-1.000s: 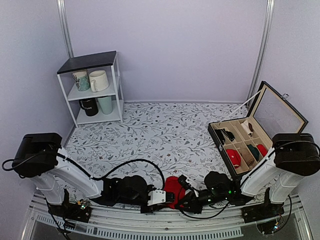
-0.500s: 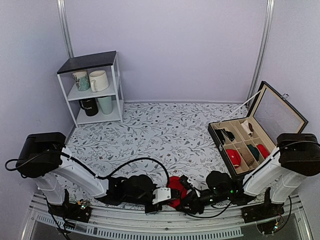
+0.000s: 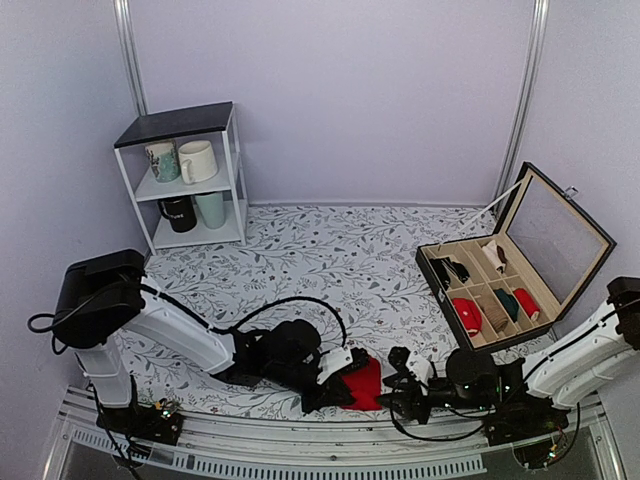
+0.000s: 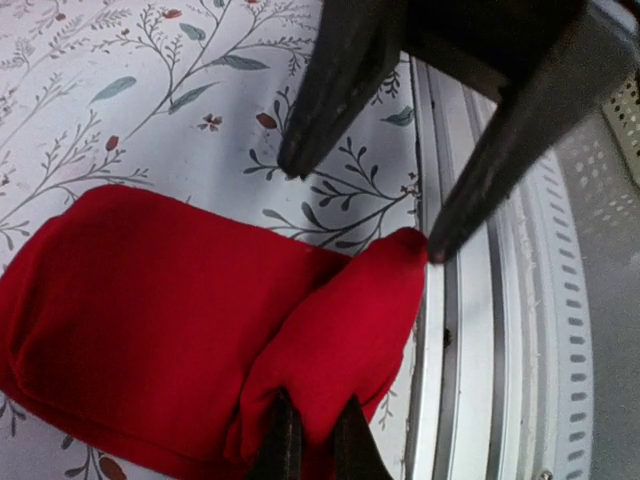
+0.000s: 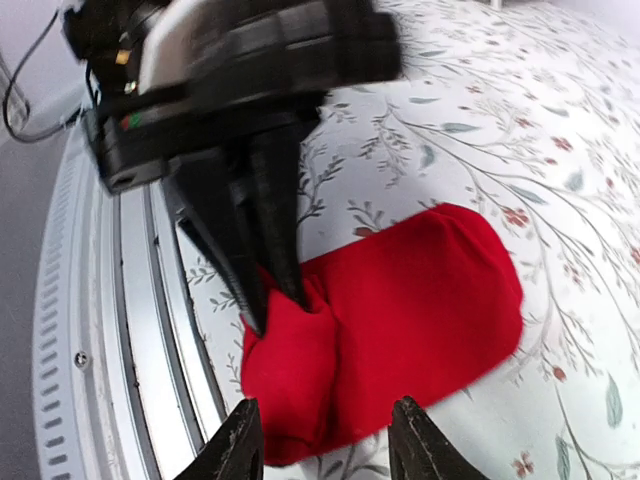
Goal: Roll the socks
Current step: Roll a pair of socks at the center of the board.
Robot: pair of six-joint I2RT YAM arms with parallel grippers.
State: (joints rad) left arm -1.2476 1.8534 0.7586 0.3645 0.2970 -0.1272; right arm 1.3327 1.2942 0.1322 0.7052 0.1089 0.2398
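Note:
The red socks lie folded in a thick bundle on the floral cloth by the near edge. In the left wrist view the socks fill the lower left, and my left gripper is shut on a raised fold at their near end. The right wrist view shows the socks with the left gripper pinching their left end. My right gripper stands open just short of the bundle, touching nothing. From above, the left gripper meets the socks from the left, and the right gripper sits to their right.
An open compartment box at the right holds red, green, beige and black bundles. A white shelf with mugs stands at the back left. A metal rail runs along the near table edge, close to the socks.
The right gripper has drawn back to the right, off the socks. The left gripper has shifted right with the socks, which now lie flatter and a little further right.

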